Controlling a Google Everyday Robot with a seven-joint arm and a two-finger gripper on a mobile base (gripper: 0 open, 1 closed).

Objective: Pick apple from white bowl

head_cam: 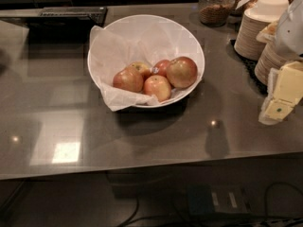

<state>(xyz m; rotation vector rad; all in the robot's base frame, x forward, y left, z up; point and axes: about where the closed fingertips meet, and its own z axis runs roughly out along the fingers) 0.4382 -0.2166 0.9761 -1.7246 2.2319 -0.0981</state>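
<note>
The white bowl (142, 20) stands at the middle of the grey counter, lined with crinkled white paper. The apple (181, 72), the largest one, dull red with a yellow-green blush, lies at the right side of the bowl. Several smaller red-yellow apples (128, 79) lie to its left and in front of it, touching it. My gripper (281, 98) hangs at the right edge of the view, above the counter, well to the right of the bowl and apart from it. It holds nothing that I can see.
Stacks of beige paper bowls (253, 30) stand on a black mat at the back right, just behind my gripper. A glass jar (216, 6) stands behind the bowl. A dark flat appliance (71, 15) sits at the back left. The counter's front edge (142, 171) runs below, with cables underneath.
</note>
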